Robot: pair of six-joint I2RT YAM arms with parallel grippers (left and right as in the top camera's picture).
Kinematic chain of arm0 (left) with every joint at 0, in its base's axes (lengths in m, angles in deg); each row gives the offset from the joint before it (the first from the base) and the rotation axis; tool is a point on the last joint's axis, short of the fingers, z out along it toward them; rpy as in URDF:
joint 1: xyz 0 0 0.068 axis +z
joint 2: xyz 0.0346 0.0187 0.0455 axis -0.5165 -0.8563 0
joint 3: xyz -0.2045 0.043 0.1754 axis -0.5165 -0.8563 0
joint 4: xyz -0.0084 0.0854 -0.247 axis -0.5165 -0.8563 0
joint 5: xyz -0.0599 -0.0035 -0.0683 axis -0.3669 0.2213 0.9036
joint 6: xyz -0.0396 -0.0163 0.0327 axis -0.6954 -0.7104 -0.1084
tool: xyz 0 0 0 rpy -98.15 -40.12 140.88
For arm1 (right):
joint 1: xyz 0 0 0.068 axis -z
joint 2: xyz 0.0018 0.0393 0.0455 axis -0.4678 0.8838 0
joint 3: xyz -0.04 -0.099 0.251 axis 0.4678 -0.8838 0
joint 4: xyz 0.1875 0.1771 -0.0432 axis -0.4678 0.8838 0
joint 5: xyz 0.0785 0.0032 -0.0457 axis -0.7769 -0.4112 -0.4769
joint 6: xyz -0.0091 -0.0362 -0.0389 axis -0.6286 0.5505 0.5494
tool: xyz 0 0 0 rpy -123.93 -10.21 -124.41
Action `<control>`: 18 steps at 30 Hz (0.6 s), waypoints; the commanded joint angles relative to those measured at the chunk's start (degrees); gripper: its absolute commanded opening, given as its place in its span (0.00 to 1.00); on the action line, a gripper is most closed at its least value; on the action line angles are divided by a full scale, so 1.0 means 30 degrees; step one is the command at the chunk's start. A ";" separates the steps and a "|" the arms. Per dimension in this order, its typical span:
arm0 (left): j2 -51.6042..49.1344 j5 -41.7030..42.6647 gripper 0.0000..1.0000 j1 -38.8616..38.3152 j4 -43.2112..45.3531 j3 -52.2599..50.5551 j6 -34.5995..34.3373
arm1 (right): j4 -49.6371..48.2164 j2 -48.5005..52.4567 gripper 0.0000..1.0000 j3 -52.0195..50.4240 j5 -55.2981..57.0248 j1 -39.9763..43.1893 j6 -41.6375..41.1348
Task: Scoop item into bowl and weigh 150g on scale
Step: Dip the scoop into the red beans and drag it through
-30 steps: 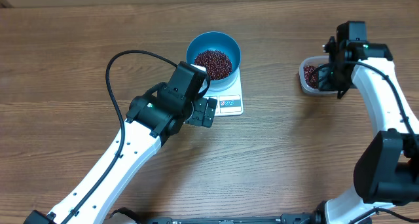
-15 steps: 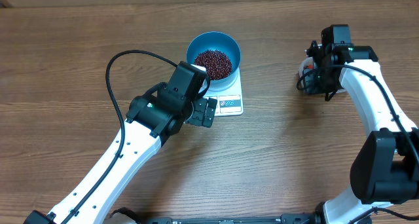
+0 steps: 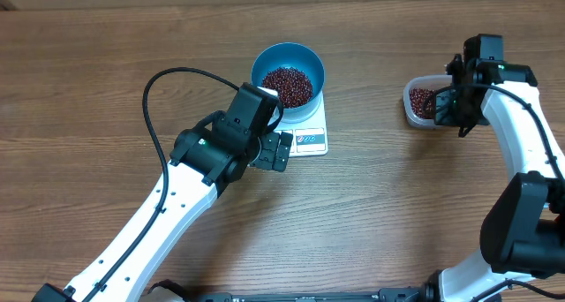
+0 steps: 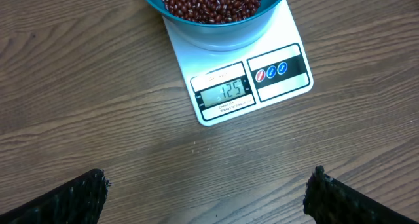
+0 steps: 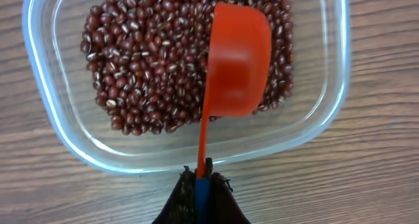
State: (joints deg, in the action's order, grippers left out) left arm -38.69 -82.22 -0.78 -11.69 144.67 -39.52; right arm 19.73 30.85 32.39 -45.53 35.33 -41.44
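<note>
The blue bowl (image 3: 265, 65) stands on the white scale (image 3: 311, 139) and holds a heap of dark red beans (image 3: 288, 86). In the left wrist view the scale display (image 4: 224, 91) reads 125 below the bowl (image 4: 216, 35). My left gripper (image 3: 275, 150) (image 4: 209, 194) hovers open just in front of the scale, with nothing between its fingers. My right gripper (image 3: 448, 106) (image 5: 203, 179) is shut on the blue-tipped handle of the red scoop (image 5: 236, 60). The scoop's cup lies over more beans (image 5: 144, 73) in the clear tub (image 5: 39, 112).
The clear tub (image 3: 411, 101) sits at the right of the wooden table, well apart from the scale. A black cable (image 3: 154, 99) loops off the left arm. Bare wood lies between scale and tub.
My right gripper swung left over the tub with the scoop, then back to the right, uncovering the tub again. The left arm, bowl and scale have not moved.
</note>
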 commanded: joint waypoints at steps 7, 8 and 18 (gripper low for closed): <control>0.0131 0.0036 1.00 0.0000 0.0022 -0.0138 0.0291 | -0.0474 0.0321 0.04 -0.0335 0.0466 -0.0248 -0.0284; 0.0131 0.0036 1.00 0.0000 0.0022 -0.0138 0.0291 | -0.0495 0.0444 0.04 -0.0437 0.0386 -0.0248 -0.0255; 0.0131 0.0036 1.00 0.0000 0.0022 -0.0138 0.0291 | -0.0481 0.1042 0.04 -0.0685 -0.3184 -0.0459 0.1377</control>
State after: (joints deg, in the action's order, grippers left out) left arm -38.69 -82.22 -0.78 -11.69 144.67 -39.52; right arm 18.24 32.62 31.30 -48.88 34.46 -40.26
